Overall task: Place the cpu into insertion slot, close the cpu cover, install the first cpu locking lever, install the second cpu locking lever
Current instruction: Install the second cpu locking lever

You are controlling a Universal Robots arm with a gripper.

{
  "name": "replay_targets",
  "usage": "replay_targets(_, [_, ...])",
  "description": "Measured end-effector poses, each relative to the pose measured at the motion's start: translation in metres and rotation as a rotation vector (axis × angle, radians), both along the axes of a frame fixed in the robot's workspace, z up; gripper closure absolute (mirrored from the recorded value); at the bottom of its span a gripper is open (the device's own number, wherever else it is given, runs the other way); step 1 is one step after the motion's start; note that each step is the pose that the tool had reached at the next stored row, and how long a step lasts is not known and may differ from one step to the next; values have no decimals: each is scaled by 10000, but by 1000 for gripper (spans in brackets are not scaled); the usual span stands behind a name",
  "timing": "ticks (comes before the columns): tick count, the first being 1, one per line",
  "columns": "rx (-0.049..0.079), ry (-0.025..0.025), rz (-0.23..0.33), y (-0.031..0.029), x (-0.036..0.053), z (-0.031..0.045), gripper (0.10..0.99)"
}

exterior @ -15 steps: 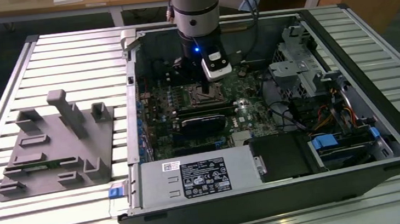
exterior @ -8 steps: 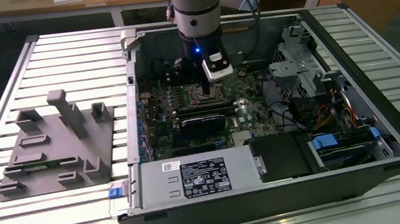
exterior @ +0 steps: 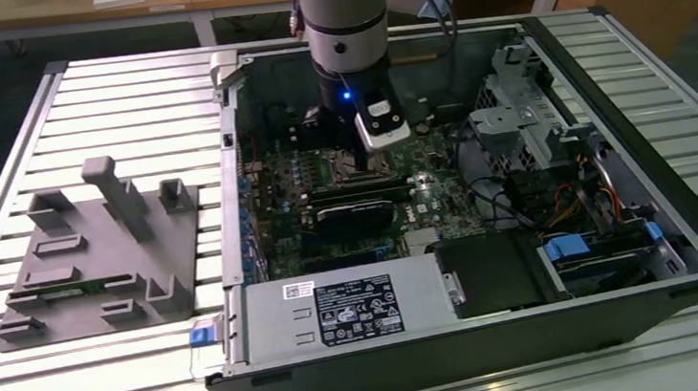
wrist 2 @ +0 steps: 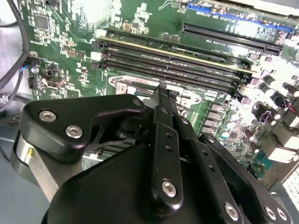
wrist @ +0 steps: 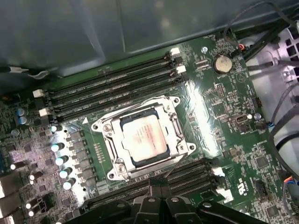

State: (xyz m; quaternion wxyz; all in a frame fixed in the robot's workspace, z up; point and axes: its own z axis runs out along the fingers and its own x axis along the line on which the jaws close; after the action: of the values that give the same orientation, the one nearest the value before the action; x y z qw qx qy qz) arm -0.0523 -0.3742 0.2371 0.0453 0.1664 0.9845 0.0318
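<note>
Desktop case (exterior: pixel 659 223) lies open on the slatted table (exterior: pixel 123 112), filling the centre and right of the exterior view, with a grey fixture block (exterior: pixel 99 258) at the left. Inside it the green motherboard (wrist: pixel 224 116) carries the cpu cover (wrist: pixel 175 123) closed flat around the cpu (wrist: pixel 142 137), mid-frame in the first wrist view. The gripper (wrist: pixel 160 184), fingers pressed together on nothing, hangs just beside the socket.

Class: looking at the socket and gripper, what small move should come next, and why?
Probably nudge the gripper down onto the lever wire beside it: the cpu already lies seated, with the cpu cover seemingly flat around it.
</note>
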Motion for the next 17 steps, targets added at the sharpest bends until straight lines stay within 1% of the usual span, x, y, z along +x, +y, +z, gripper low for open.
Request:
replay_targets(2, [23,-2,120,0,-6,-15,980])
replay_targets(6, [22,0,653,-1,-19,-50,980])
replay_targets(8, [21,0,785,-1,-47,-71,980])
replay_targets(12, [21,0,925,-4,-138,-121,980])
replay_targets(17, [49,-1,1170,-27,-172,-176,980])
